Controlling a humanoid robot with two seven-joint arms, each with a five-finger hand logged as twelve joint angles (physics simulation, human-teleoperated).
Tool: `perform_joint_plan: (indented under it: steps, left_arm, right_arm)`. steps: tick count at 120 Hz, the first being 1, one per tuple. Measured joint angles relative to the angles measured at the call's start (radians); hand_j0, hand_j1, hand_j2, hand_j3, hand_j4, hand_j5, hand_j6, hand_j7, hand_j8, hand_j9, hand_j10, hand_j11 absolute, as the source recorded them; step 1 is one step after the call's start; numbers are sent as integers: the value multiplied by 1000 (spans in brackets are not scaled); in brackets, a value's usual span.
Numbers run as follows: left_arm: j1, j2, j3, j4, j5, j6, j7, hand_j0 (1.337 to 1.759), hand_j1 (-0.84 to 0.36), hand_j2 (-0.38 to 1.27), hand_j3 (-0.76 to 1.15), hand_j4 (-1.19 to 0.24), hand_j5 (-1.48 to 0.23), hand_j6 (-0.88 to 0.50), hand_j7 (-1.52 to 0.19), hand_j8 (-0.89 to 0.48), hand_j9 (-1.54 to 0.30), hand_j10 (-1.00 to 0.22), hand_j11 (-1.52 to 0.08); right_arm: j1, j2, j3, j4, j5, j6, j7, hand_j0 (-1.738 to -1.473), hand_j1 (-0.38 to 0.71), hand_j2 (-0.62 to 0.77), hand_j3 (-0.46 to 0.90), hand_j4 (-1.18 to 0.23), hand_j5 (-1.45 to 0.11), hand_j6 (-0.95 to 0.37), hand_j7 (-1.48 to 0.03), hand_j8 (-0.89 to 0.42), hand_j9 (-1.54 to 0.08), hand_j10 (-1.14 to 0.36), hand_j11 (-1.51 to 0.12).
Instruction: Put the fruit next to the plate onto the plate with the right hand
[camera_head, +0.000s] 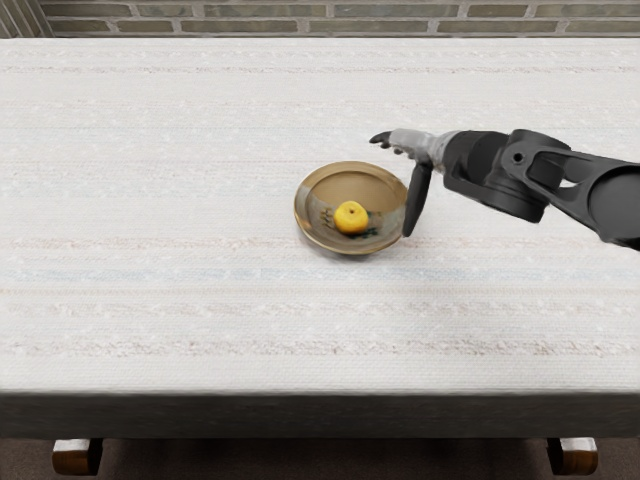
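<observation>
Pale worktop (150, 300) fills the view, its near edge dark. Mid-surface, the plate (335, 182) carries the yellow fruit (351, 217), which sits inside it toward the near side. Right robot hand (413, 155) hangs at the plate's right rim, fingers loose, holding nothing. Placement looks done. Next move, by my reading: lift clear without nudging the rim. Brick wall (300, 15) beyond.

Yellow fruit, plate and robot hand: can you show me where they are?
yellow fruit (351, 217), head view, middle of its skin.
plate (340, 180), head view, bare inner surface behind the fruit.
right robot hand (414, 158), head view, middle of the hand.
</observation>
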Motion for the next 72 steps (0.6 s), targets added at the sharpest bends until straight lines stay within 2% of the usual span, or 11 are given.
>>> perform_joint_plan:
  steps: [22, 52, 72]
  left_arm:
    - [-1, 0, 0, 0, 0, 0, 0, 1658, 326, 4, 0, -20, -25, -20, -25, -20, -25, -20, -25]
    - [0, 0, -1, -4, -1, 0, 0, 1658, 326, 4, 0, -20, -25, -20, -25, -20, -25, -20, -25]
    - [-1, 0, -2, -7, -1, -1, 0, 1658, 326, 4, 0, -20, -25, -20, -25, -20, -25, -20, -25]
  right_arm:
    - [-5, -145, 27, 2, 123, 168, 7, -1658, -332, 5, 0, -19, -24, -17, -22, -16, -23, -19, -23]
    - [-6, -276, 33, 1, 230, 316, 108, -1658, -345, 2, 0, -8, -7, -8, -7, -7, -7, -7, -7]
    - [-5, -322, 33, 1, 261, 356, 142, -1658, -348, 1, 0, -5, -3, -6, -3, -5, -3, -4, -3]
